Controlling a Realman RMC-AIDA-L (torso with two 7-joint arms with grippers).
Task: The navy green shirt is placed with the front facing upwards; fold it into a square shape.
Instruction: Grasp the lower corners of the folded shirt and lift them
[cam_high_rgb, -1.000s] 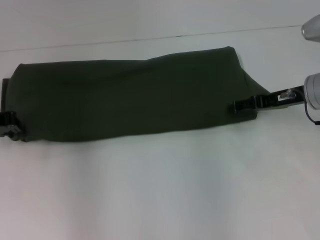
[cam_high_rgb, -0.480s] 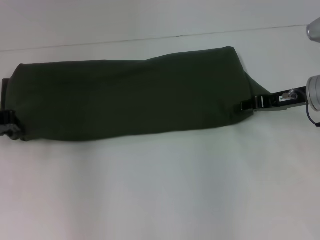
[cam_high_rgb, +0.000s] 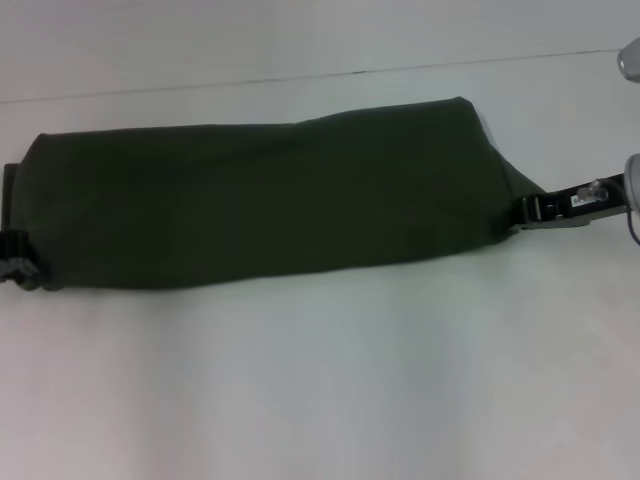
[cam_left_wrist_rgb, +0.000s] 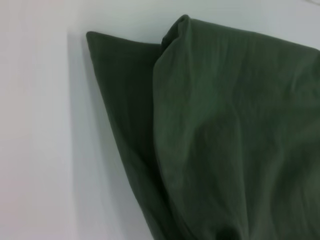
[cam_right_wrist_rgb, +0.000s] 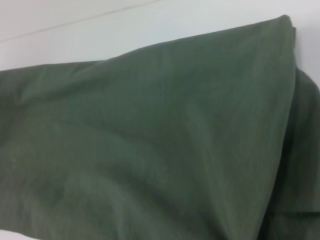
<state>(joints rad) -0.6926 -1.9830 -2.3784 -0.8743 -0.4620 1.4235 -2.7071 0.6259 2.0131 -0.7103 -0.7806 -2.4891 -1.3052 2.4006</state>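
The navy green shirt (cam_high_rgb: 270, 200) is laid across the table (cam_high_rgb: 320, 390) as a long band, plain side up. A pull from either end could drag the fold askew or open it. The left gripper (cam_high_rgb: 18, 262) is held low at the shirt's left end, the right gripper (cam_high_rgb: 530, 210) at its right end; the left one is gripping cloth, but whether the right one's fingers are gripping it cannot be told.

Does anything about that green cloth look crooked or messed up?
Slightly. The navy green shirt lies as a long band, not a square. Its right end sits farther back than its left, with an under-layer poking out. The left gripper and right gripper are at its ends.
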